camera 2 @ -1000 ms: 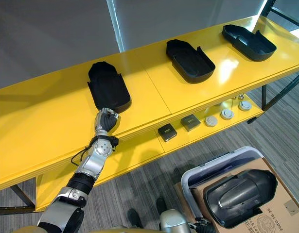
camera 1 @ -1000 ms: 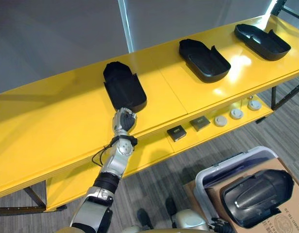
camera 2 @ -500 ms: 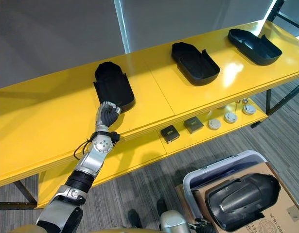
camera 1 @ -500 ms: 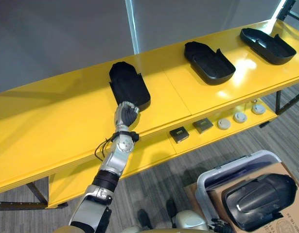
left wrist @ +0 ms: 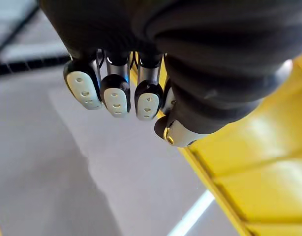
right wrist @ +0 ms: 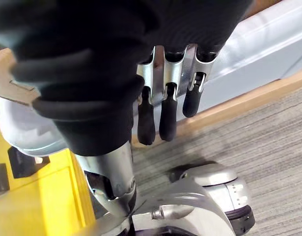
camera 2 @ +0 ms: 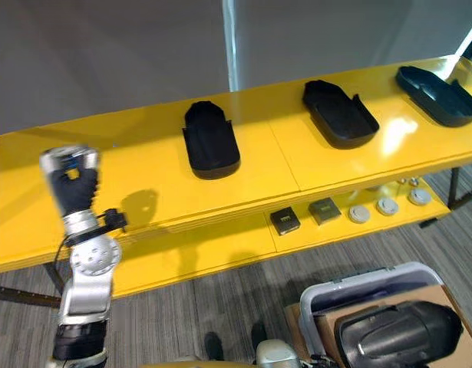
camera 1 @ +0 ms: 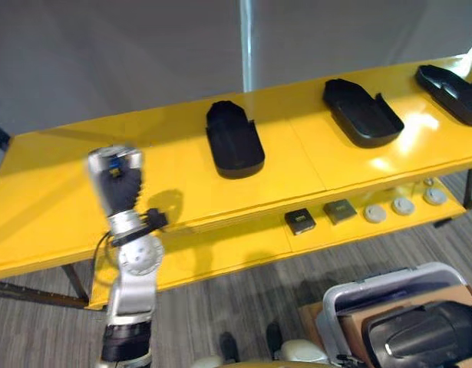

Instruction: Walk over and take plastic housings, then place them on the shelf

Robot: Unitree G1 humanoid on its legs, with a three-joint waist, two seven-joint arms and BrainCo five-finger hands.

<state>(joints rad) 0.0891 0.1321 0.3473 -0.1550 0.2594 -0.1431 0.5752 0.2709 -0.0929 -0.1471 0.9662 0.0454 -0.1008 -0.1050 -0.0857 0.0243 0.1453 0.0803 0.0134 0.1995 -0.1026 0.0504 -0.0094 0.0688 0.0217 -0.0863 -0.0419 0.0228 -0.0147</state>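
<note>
Black plastic housings are lined up along the glossy yellow counter [camera 1: 59, 207]: left housing [camera 1: 234, 142], middle housing [camera 1: 362, 113], right housing [camera 1: 454, 83]. The left hand [camera 1: 115, 180] is raised well apart from them, curled on nothing. The right hand [right wrist: 168, 110] is seen relaxed, empty.

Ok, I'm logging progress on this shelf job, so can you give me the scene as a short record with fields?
top shelf: yellow, three black plastic housings lying apart: left housing, middle housing, right housing
lower shelf: two small dark boxes, three round discs
floor: grey bin with a cardboard box and a fourth housing on it
left hand: raised before the shelf, fingers curled, empty, clear of the housings
right hand: fingers straight, empty, near the bin
</note>
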